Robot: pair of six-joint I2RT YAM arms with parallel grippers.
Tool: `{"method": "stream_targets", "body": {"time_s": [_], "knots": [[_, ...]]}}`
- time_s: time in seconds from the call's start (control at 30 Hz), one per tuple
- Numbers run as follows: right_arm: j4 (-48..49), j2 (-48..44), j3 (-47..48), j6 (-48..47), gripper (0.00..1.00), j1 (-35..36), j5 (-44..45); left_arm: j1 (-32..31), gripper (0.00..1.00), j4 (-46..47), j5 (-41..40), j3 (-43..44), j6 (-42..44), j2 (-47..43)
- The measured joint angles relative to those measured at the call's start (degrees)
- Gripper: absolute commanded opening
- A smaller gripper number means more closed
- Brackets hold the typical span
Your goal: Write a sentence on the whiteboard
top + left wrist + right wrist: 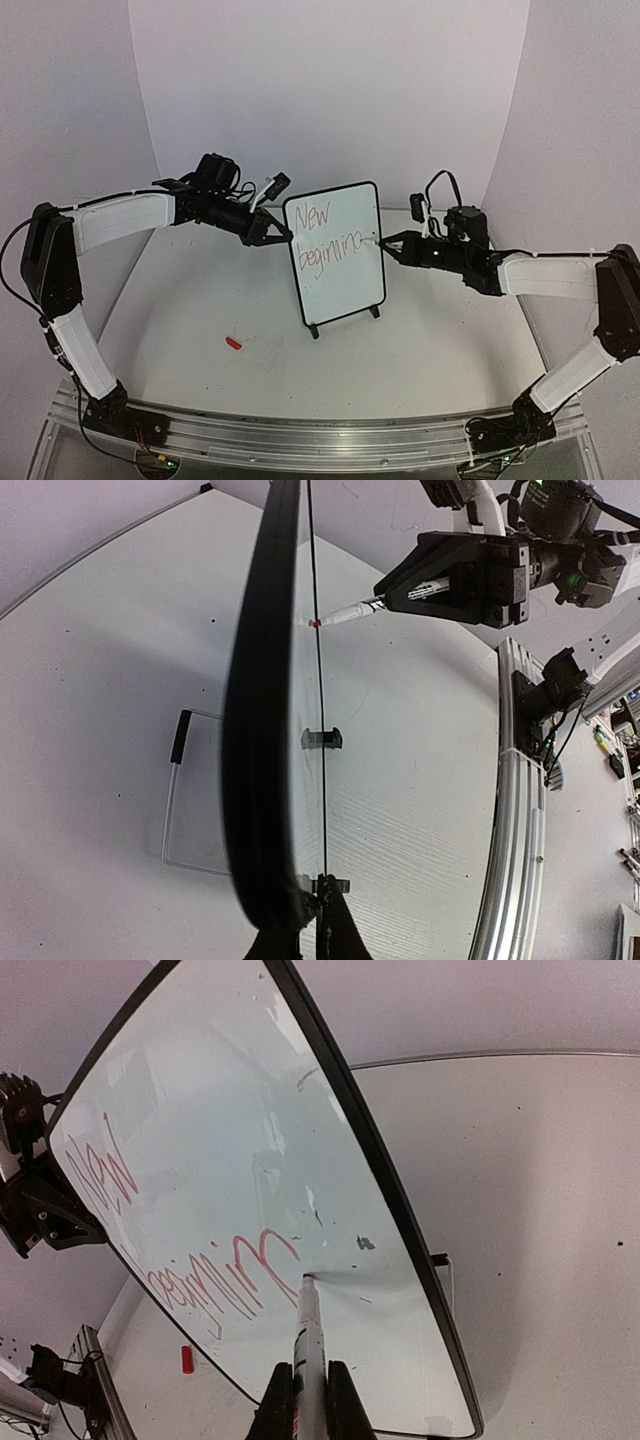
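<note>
Mid-writing step. The whiteboard stands upright on its two small feet near the middle of the desk, with its face toward the arm bases, leaning back a little. The left fingers are clamped narrow on the board's left edge, bracing it (the left wrist view sees the frame edge-on, running up from the fingers). The right fingers are closed on a marker, barrel pointing forward, with the tip touching the board face right at the right-hand end of the second line. The sentence reads "New" on the top line and something like "beginnin" below it, in thin reddish strokes. The last letters are hard to read, and the lower half of the board is blank. A small red piece, probably the marker's cap, lies on the desk front-left of the board and well apart from it. Judgement: nearly done, though the second word looks unfinished and sits close to the right frame, leaving little room on that line. The next move likely calls for finishing the last letters with short, light strokes, holding tip contact without shoving the board backward. After that, lift off and reposition lower-left if another line is to come. The left hold needs to be firm, because a board on such small feet could tip or slide under marker pressure.
</note>
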Motion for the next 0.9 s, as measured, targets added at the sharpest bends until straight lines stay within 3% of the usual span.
{"method": "stream_targets", "body": {"time_s": [0.43,0.9], "knots": [[0.1,0.0,0.1,-0.1,0.00,0.0,0.0,0.0,0.00,0.0,0.0,0.0,0.0,0.0],[1.0,0.4,-6.0,1.2,0.00,0.0,-0.4,-0.2,0.00,-0.2,-0.1,0.3,0.2,0.0]]}}
